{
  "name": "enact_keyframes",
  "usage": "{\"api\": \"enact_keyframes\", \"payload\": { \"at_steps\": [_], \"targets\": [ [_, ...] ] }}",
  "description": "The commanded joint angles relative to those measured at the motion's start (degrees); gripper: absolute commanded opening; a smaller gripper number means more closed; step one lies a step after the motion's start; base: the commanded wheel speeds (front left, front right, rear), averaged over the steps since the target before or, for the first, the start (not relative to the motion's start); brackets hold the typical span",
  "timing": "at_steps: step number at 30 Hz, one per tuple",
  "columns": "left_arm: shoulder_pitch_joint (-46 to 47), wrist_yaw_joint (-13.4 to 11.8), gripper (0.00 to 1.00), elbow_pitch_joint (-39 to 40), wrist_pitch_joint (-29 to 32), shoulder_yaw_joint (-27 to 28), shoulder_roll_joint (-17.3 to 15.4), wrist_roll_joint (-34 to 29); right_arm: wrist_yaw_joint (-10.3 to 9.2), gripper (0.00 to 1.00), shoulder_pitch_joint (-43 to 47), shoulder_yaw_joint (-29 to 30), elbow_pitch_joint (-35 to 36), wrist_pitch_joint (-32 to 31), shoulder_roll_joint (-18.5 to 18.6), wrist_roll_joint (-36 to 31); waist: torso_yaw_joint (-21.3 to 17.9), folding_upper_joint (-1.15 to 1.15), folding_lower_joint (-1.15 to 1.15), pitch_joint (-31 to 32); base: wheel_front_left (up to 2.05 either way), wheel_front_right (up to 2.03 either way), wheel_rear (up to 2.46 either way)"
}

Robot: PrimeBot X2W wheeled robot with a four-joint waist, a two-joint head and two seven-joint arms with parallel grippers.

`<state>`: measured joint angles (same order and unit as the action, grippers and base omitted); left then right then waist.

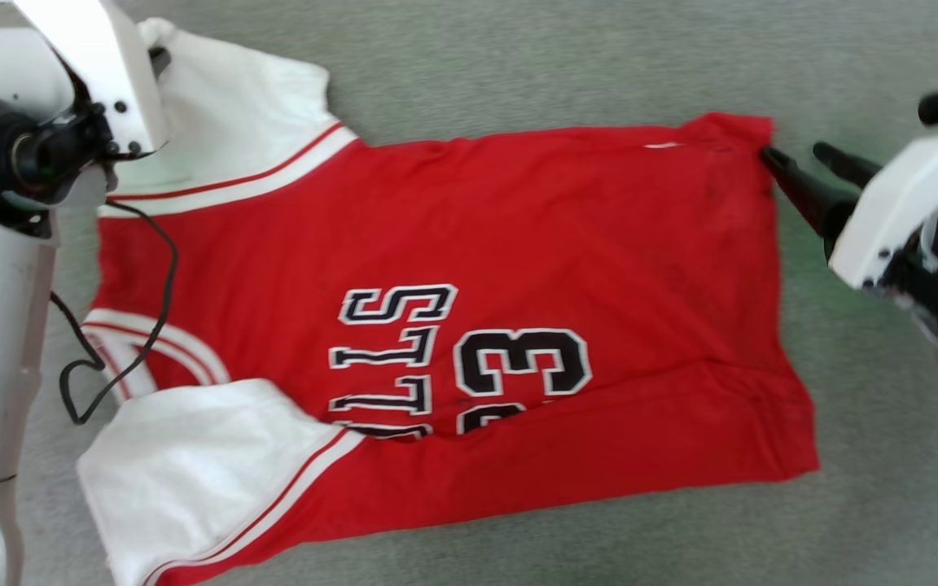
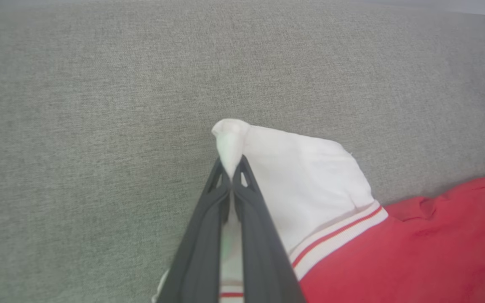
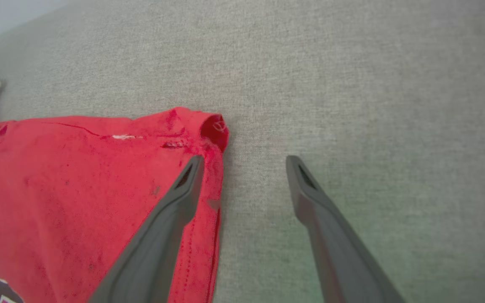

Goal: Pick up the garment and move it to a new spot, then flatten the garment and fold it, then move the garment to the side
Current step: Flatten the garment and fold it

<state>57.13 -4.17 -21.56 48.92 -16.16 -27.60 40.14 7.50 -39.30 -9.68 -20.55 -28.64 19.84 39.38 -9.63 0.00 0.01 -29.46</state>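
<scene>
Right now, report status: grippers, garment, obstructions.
Left gripper shut on garment sleeve tip. Right gripper open at hem corner. Garment spread out, lettering up. Black cable hangs across collar end.

The shirt is red with white sleeves, red-striped white trim and black, white-outlined lettering; the surface beneath is a flecked grey weave.

In the head view, the left arm's white wrist housing is covering the fingers of the left end effector and hiding part of the garment's far white sleeve. A fold of red cloth is swallowing the lower part of the black lettering, leaving the word and number unreadable in full. The near sleeve is running off the bottom edge. In the right wrist view, the garment is being cut off at the left and bottom edges.
</scene>
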Motion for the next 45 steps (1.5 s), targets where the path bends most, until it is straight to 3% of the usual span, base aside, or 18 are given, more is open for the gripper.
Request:
{"api": "enact_keyframes", "payload": {
  "at_steps": [1, 9, 10, 11, 12, 17, 26, 36, 45],
  "targets": [
    [0.98, 0.29, 0.00, 0.50, -0.22, -0.43, 0.52, -0.15, -0.02, 1.00, -2.89, -0.64, -1.86, -1.99, 0.14, 0.04, 2.16, 0.00, -0.01, -0.64, 0.00, 0.00, 0.00],
    [1.31, 1.16, 0.00, 1.40, -1.76, -1.48, 2.02, -0.08, -0.06, 1.00, -8.11, -5.56, -13.38, -12.69, -0.45, -0.80, 4.91, 0.00, -0.01, -2.32, 0.00, 0.00, 0.00],
    [1.15, 1.21, 0.00, 1.36, -1.96, -1.52, 2.09, -0.02, -0.06, 0.48, -7.93, -6.36, -15.04, -14.82, -0.83, -0.90, 5.12, 0.00, -0.01, -2.34, 0.00, 0.00, 0.00],
    [0.95, 1.33, 0.00, 1.30, -2.14, -1.56, 2.15, 0.09, -0.06, 0.13, -7.91, -6.99, -16.28, -16.42, -1.11, -0.98, 5.31, 0.00, -0.01, -2.36, 0.00, 0.00, 0.00],
    [0.77, 1.48, 0.00, 1.23, -2.27, -1.60, 2.19, 0.19, -0.05, 0.00, -8.05, -7.48, -17.27, -17.73, -1.45, -0.90, 5.48, 0.00, -0.01, -2.36, 0.00, 0.00, 0.00],
    [-0.22, 1.77, 0.00, 0.34, -3.85, -1.36, 2.58, 0.62, -0.01, 0.00, -9.99, -8.27, -18.19, -18.45, -1.18, -1.12, 6.24, 0.00, -0.01, -1.28, 0.00, 0.00, 0.00],
    [-8.24, 2.37, 0.00, 0.27, -10.35, 2.07, 2.14, 3.55, -0.03, 0.00, -8.66, -6.56, -10.72, -10.46, 2.89, -1.96, 7.10, 0.00, -0.01, 7.14, 0.00, 0.00, 0.00],
    [-30.68, 0.21, 0.00, 6.34, -17.42, 9.15, 3.29, 10.15, -0.03, 0.00, 7.99, -2.42, -1.57, -5.48, 2.77, -2.53, 7.78, 0.00, -0.01, 17.72, 0.00, 0.00, 0.00],
    [-48.55, -2.82, 0.00, 11.25, -20.09, 10.84, 6.28, 12.75, -0.03, 0.00, 22.55, 1.24, 2.33, -2.66, -0.29, -3.76, 7.72, 0.00, -0.01, 21.19, 0.00, 0.00, 0.00]
  ]
}}
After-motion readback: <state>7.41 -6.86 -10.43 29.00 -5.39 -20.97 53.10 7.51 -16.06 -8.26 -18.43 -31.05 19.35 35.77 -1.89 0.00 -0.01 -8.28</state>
